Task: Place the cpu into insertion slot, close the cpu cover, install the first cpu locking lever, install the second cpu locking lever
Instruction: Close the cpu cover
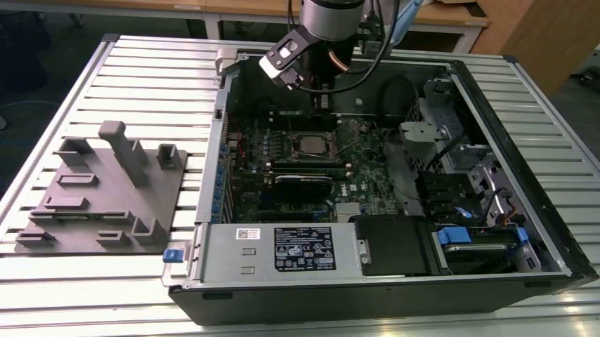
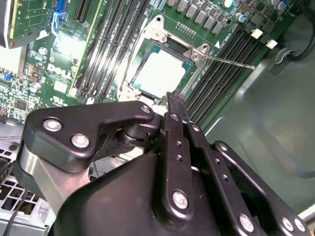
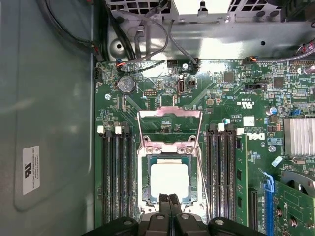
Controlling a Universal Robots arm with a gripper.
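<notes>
Currently the cpu [image 3: 170, 181] sits flat in the insertion slot [image 3: 145, 182] on the green motherboard [image 3: 211, 98], pale top showing. The gripper [image 3: 170, 198] has its fingers pressed together, empty, tips over the slot's edge. Long memory slots [image 3: 115, 172] flank the socket on both sides.

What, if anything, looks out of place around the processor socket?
One thin locking lever sticks out sideways, away from the cpu cover, apparently unlatched, and the cover stands open, off the cpu. Nothing looks damaged.
</notes>
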